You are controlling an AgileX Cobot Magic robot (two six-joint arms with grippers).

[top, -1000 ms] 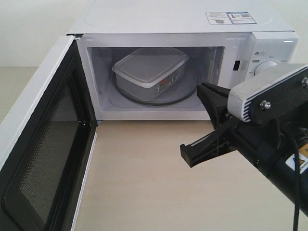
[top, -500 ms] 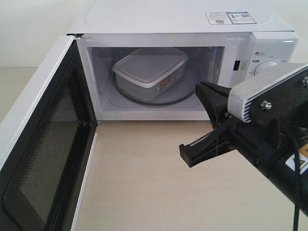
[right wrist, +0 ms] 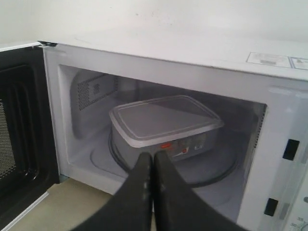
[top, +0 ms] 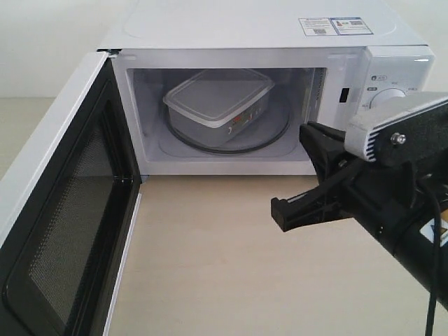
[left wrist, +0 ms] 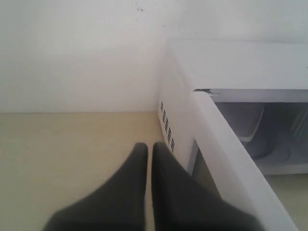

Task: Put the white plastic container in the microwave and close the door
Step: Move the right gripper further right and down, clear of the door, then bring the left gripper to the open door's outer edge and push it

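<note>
Since the earlier frame, the black right gripper [top: 310, 136] has drawn back to the right in the exterior view, away from the mouth of the white boxy microwave [top: 210, 28]. The left gripper has also shifted and turned. The right gripper's two fingers are pressed together tip to tip with nothing between them, and they point toward the cavity from in front of its right side.

Task item: the rectangular, round-cornered translucent white plastic container [top: 218, 98] is inside the cavity. It rests on the round glass turntable [top: 269, 142] with its lid on, set at an angle to the cavity walls. A small red-printed label [top: 241, 119] shows on its near side wall.

Door: the white side-hinged door [top: 70, 238], with black inner frame and meshed dark window, stands wide open. It is swung out to the left of the exterior view, toward the camera.

Left arm: the dark left gripper [left wrist: 147, 149] hangs over the pale beige table [top: 210, 266], beside the oven's outer side wall on the hinge side and near a block of vent slots [left wrist: 166, 126]. Its fingers lie closed against each other with only a thin slit between, holding nothing. Whether it touches the oven cannot be told.

Other: one round white dial [top: 387, 98] is partly visible behind the right arm. Two printed stickers [top: 336, 26] lie on the oven top.
</note>
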